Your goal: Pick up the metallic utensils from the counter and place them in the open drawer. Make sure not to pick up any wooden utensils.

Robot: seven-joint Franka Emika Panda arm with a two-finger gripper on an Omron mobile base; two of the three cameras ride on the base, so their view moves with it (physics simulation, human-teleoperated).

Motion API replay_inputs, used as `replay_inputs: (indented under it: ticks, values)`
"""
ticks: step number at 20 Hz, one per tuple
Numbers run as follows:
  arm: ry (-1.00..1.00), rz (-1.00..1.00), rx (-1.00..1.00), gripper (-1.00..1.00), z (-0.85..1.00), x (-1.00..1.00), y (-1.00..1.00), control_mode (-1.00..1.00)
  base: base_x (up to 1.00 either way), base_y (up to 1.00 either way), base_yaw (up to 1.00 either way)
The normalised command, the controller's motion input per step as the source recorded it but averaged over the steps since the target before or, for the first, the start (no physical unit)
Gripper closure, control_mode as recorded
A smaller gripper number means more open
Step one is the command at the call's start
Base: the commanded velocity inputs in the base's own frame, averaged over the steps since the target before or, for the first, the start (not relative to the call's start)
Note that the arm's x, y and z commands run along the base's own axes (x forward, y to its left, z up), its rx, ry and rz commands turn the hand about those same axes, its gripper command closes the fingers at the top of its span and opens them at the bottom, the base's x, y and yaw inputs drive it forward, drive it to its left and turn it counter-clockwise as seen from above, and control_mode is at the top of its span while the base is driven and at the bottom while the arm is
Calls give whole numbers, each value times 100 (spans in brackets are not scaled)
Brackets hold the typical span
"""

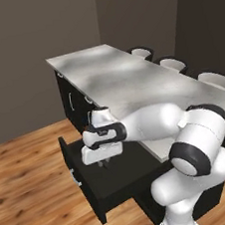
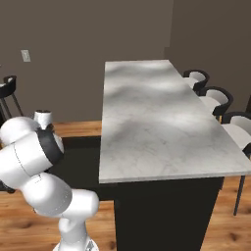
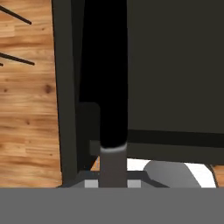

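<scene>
The black knife point(image 3: 105, 78), clamped in the gripper point(image 1: 105, 160), hangs over the open drawer point(image 1: 73, 162); judging by this, the placing step is in hand. Next move: lower toward 6 o'clock and release.

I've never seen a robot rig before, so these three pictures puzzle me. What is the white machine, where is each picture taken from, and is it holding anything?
The white machine is a robot arm on a drivable base, in a computer-rendered kitchen. Two pictures come from cameras on that base, looking forward from its left and right over the marbled counter and the stools. The third comes from a camera on the hand, looking along its jaws. The arm reaches over the open black drawer, and its jaws are closed on a slim black knife.
</scene>
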Motion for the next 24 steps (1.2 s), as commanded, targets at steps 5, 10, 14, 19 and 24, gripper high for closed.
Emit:
replay_inputs:
  ticks: [5,10,14,19,24]
  values:
    - [7,1,-4,100,5,32,-67,-100,0,0,0]
    - [0,9,-4,100,-4,21,-34,-100,0,0,0]
    - [0,8,-2,100,-31,24,-1,-100,0,0,0]
    - [-2,5,0,100,-51,7,-8,-100,0,0,0]
    - [-5,1,0,100,-55,14,0,-100,0,0,0]
